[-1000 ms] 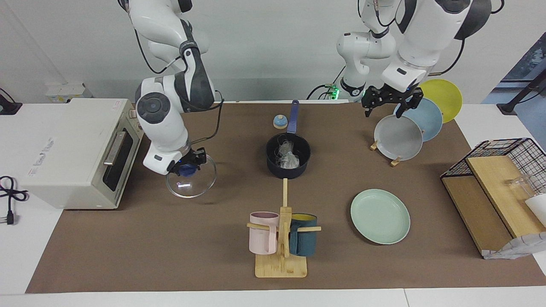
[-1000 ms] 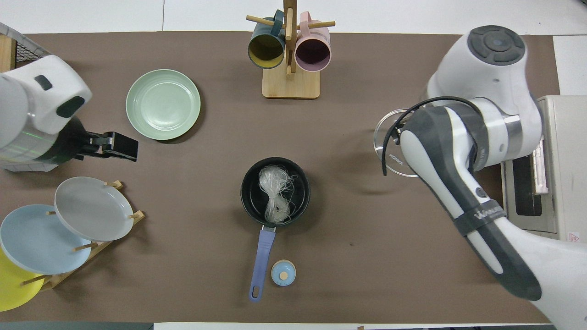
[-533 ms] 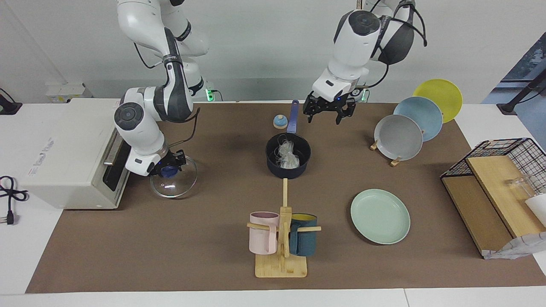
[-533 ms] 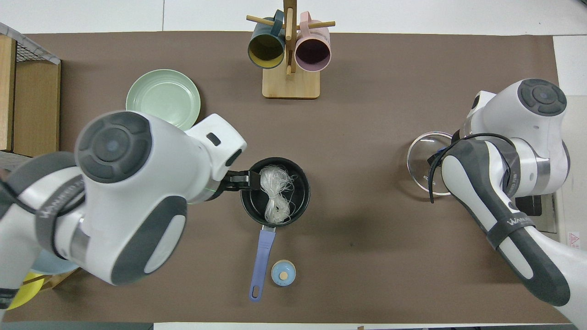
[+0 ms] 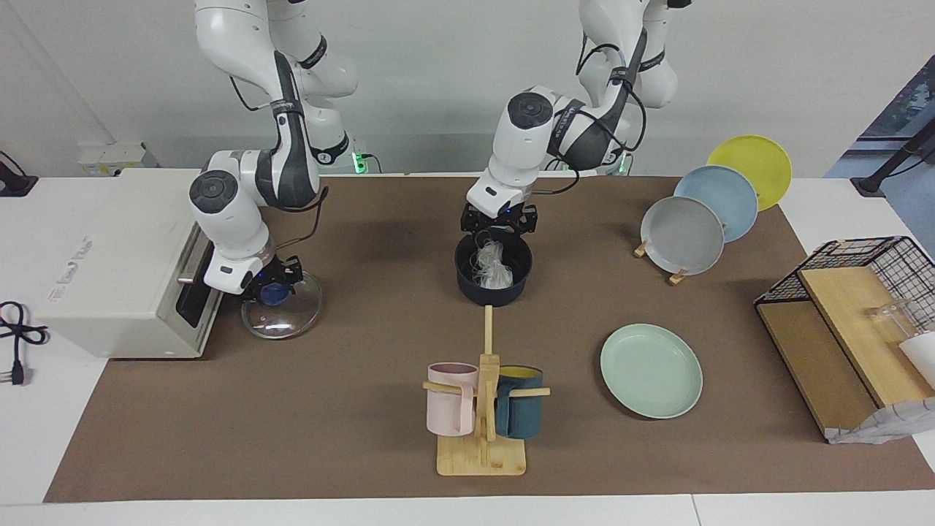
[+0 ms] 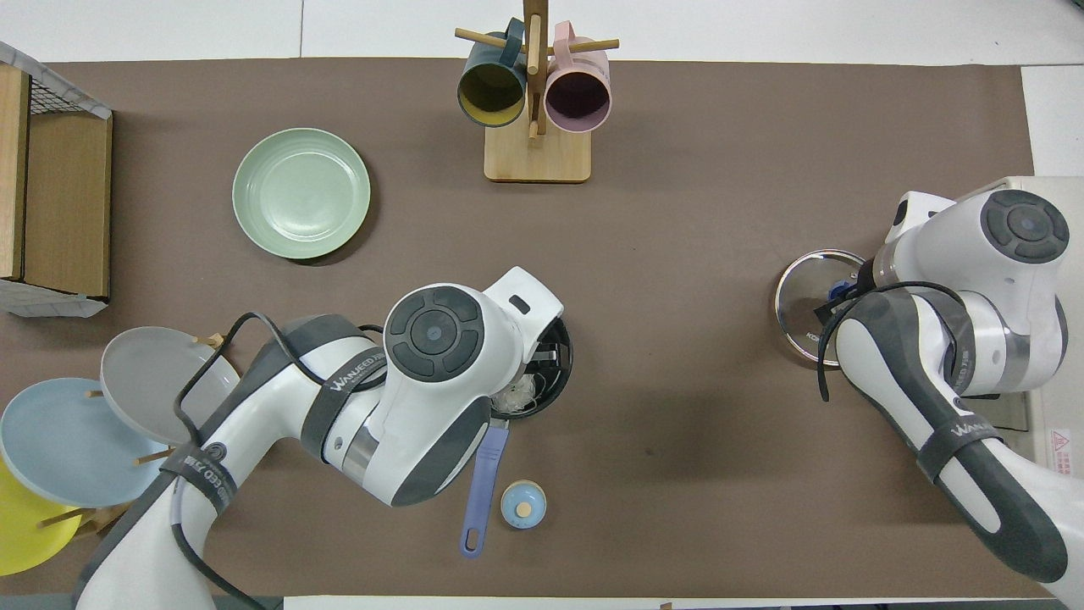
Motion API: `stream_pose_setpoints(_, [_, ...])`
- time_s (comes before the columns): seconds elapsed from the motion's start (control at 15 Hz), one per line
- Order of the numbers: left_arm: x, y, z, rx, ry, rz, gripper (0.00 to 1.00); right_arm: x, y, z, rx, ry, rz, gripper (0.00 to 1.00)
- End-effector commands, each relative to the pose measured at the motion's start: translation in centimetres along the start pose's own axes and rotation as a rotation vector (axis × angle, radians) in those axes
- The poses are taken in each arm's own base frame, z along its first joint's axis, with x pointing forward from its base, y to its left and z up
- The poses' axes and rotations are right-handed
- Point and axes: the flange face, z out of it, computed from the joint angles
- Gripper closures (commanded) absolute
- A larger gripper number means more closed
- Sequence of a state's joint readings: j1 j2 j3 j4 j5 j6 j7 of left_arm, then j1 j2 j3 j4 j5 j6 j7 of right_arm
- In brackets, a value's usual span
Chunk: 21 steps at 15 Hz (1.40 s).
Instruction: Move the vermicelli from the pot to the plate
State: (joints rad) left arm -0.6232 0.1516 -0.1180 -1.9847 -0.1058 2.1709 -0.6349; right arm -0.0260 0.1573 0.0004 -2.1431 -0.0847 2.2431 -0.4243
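brown mat covers the table (image 5: 365,438), robots at its edge. left gripper (image 5: 497,226) sits right over the pot (image 5: 494,281), at its rim on the robots' side, fingers pointing down toward the vermicelli (image 5: 491,267); cannot tell if the fingers are spread or closed, or whether they touch the strands yet. vermicelli is all in the pot, just below the gripper. plate (image 5: 651,370) is bare, well apart from the gripper, toward the left arm's end and farther from the robots. right gripper (image 5: 272,281) is down on the glass lid (image 5: 281,310) by the oven (image 5: 117,256), clamped on its blue knob, lid on the mat. progress judgement: pot is uncovered, reach is about done; grasp, lift, carry to plate and release all remain. nothing transferred yet.
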Motion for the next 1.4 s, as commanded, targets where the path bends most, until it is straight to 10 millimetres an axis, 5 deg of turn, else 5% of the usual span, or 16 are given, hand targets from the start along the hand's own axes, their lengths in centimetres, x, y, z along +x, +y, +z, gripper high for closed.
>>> stream_pose_setpoints(0.0, [-0.6,0.6,2.8,-0.004,-0.008,-0.018,0.00,-1.3,-0.4,-0.2,-0.015,0.006,-0.019,0.46])
stream_pose_setpoints(0.33, [-0.2,0.4,5.3,0.024,-0.023,-0.015,0.00,-1.2,0.2,-0.7,-0.014,0.004,-0.010,0.00])
stream_pose_setpoints(0.47, [-0.1,0.2,6.4,0.048,-0.018,0.003,0.00,-0.6,0.6,-2.5,-0.014,-0.002,-0.008,0.00])
stream_pose_setpoints(0.73, [0.1,0.2,7.7,0.067,-0.010,0.016,0.00,0.9,1.6,-10.2,0.003,-0.040,0.012,0.00])
stream_pose_setpoints(0.8, [0.2,0.2,7.7,0.068,-0.009,0.019,0.08,0.9,1.8,-12.2,0.009,-0.055,0.019,0.00])
stream_pose_setpoints(0.93, [0.4,0.1,7.6,0.074,0.000,0.026,0.95,0.8,1.9,-17.8,0.011,-0.066,0.023,0.00])
stream_pose_setpoints(1.13, [1.1,-0.3,6.9,0.076,0.015,0.032,1.00,-0.2,1.6,-24.0,0.013,-0.071,0.032,0.00])
stream_pose_setpoints(1.33, [2.4,-1.2,3.8,0.071,0.029,0.014,1.00,-1.0,1.1,-27.4,0.017,-0.073,0.087,0.00])
